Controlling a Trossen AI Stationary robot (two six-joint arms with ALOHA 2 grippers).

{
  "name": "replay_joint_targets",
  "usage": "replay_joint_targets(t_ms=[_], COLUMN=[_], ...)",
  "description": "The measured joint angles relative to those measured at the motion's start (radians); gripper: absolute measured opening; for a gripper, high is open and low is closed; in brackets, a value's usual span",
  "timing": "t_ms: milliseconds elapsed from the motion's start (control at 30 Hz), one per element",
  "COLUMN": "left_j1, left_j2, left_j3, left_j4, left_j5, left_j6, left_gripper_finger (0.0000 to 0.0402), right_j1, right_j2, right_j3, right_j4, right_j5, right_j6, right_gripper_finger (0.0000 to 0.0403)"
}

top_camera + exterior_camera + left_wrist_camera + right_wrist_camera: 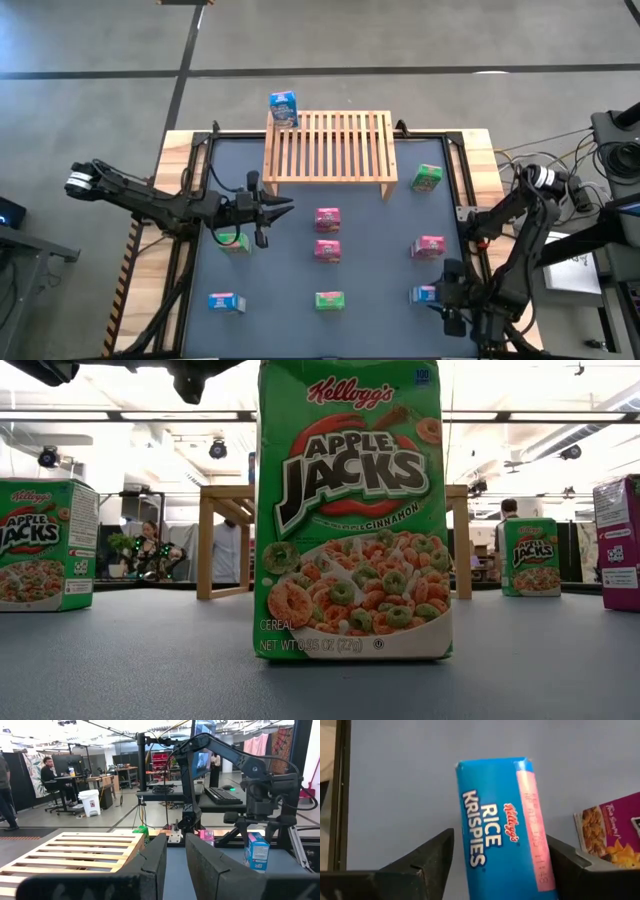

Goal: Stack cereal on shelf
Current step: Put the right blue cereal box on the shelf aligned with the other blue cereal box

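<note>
The green cardboard box (pixel 352 510) closest to the table-level camera reads "Kellogg's Apple Jacks", with "cinnamon" beneath. The blue cardboard box (pixel 502 827) reads "Kellogg's Rice Krispies"; it stands at the table's near right corner, between the spread fingers of the right gripper (pixel 497 857), which do not visibly clamp it. That arm bends down over the right edge. The left gripper (pixel 283 209) reaches level toward the table's middle, fingers nearly together, empty. Another blue box (pixel 284 108) stands on the light-wood slatted rack (pixel 330 148).
</note>
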Motion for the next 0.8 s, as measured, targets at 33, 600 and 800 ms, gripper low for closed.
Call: replay_joint_targets(t_ms=[33,600,800], left_j1=[0.000,0.000,0.000], left_j2=[0.000,0.000,-0.005], left_j3=[0.000,0.000,0.000], left_j4=[0.000,-0.003,-0.022], left_j5=[0.000,0.004,0.009], left_j6=[0.000,-0.022,-0.026], left_gripper_finger=[0.0056,0.0056,0.0056], right_j1=[0.000,0.000,-0.007], right_j2=[0.002,-0.062,-0.114], right_j3=[0.000,0.000,0.023], right_j4=[0.001,0.002,0.003], right_j5=[-0.002,-0.001,0.084], right_j6=[0.000,0.013,-0.040], right_gripper_finger=[0.0228,0.0123,0.0113])
